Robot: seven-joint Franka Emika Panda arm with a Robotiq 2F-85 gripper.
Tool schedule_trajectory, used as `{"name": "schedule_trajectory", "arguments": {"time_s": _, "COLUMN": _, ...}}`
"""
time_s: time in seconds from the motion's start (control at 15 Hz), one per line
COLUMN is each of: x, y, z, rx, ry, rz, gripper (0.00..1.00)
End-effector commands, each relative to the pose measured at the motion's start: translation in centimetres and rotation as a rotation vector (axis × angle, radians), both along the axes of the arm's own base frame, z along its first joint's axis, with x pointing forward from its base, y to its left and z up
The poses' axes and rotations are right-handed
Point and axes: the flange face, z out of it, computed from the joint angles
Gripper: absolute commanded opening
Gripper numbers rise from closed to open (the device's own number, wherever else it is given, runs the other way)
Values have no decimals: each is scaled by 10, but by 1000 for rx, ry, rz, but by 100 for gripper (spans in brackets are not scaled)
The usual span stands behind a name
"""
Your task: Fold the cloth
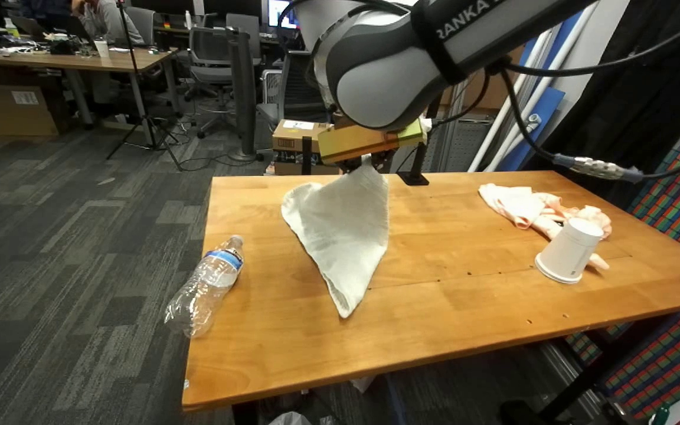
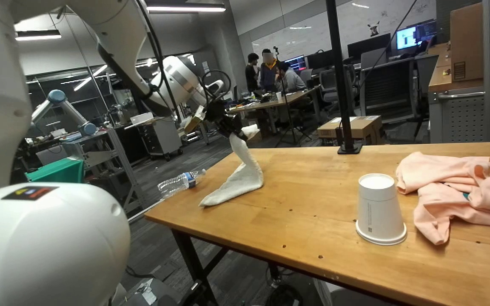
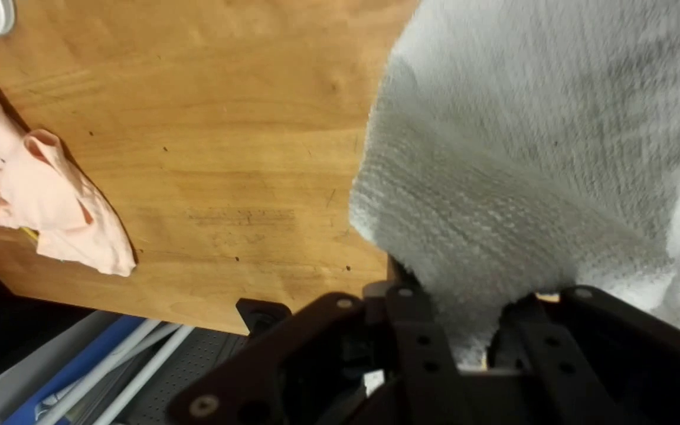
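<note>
My gripper [image 3: 471, 319] is clamped on the white cloth [image 1: 343, 227], pinching its upper part at bottom center of the wrist view. In an exterior view cloth sits center frame, hanging from my grip, one corner pointing to frame bottom. In an exterior view the cloth [image 2: 247, 174] bends where it meets the table [image 2: 309, 182], lower part resting there, tip pointing toward the table's left corner. Clear bottle [image 1: 213, 283] lies across the left table edge, base end sticking past; strip of wood between bottle and cloth. Widest room is right of the cloth: long run of wood up to the upside-down cup [image 2: 379, 212] and crumpled pink fabric [image 2: 445, 202] just beside it, both at frame right in both exterior views. More wood below the cloth's tip, down to the bottom table edge. Tighter spot: foot of the black stand [image 1: 414, 179] at the upper table edge, just right of my gripper in frame. In the wrist view cloth fills the right side, its left border running down near mid-frame, wood spreading left to the pink fabric.
</note>
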Motion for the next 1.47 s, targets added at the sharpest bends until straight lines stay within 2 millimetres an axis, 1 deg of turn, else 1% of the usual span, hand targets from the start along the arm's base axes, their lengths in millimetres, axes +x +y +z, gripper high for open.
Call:
{"name": "schedule_trajectory", "arguments": {"time_s": 0.0, "x": -60, "y": 3, "z": 1, "rx": -3, "ry": 27, "rz": -12, "gripper": 3}}
{"name": "schedule_trajectory", "arguments": {"time_s": 0.07, "x": -72, "y": 6, "z": -1, "rx": -6, "ry": 49, "rz": -10, "gripper": 10}}
{"name": "schedule_trajectory", "arguments": {"time_s": 0.13, "x": -82, "y": 8, "z": -5, "rx": -7, "ry": 58, "rz": 0, "gripper": 36}}
{"name": "schedule_trajectory", "arguments": {"time_s": 0.2, "x": -90, "y": 9, "z": -8, "rx": -7, "ry": 68, "rz": 0, "gripper": 37}}
{"name": "schedule_trajectory", "arguments": {"time_s": 0.27, "x": -96, "y": 10, "z": -11, "rx": -7, "ry": 82, "rz": 2, "gripper": 42}}
{"name": "schedule_trajectory", "arguments": {"time_s": 0.47, "x": -108, "y": 10, "z": -19, "rx": -13, "ry": 124, "rz": -5, "gripper": 67}}
{"name": "schedule_trajectory", "arguments": {"time_s": 0.53, "x": -110, "y": 8, "z": -21, "rx": -12, "ry": 137, "rz": -11, "gripper": 73}}
{"name": "schedule_trajectory", "arguments": {"time_s": 0.6, "x": -112, "y": 6, "z": -22, "rx": -3, "ry": 144, "rz": -20, "gripper": 82}}
{"name": "schedule_trajectory", "arguments": {"time_s": 0.73, "x": -114, "y": -1, "z": -19, "rx": 63, "ry": 167, "rz": -41, "gripper": 96}}
{"name": "schedule_trajectory", "arguments": {"time_s": 0.8, "x": -115, "y": -6, "z": -16, "rx": 106, "ry": 178, "rz": -63, "gripper": 100}}
{"name": "schedule_trajectory", "arguments": {"time_s": 0.87, "x": -118, "y": -14, "z": -9, "rx": 162, "ry": 185, "rz": -85, "gripper": 100}}
{"name": "schedule_trajectory", "arguments": {"time_s": 0.93, "x": -108, "y": 2, "z": -29, "rx": 83, "ry": 192, "rz": -78, "gripper": 94}}
{"name": "schedule_trajectory", "arguments": {"time_s": 1.0, "x": -108, "y": -3, "z": -25, "rx": 113, "ry": 198, "rz": -88, "gripper": 100}}
{"name": "schedule_trajectory", "arguments": {"time_s": 1.2, "x": -111, "y": -12, "z": -16, "rx": 133, "ry": 191, "rz": -100, "gripper": 100}}
{"name": "schedule_trajectory", "arguments": {"time_s": 1.4, "x": -114, "y": -11, "z": -17, "rx": 134, "ry": 191, "rz": -95, "gripper": 100}}
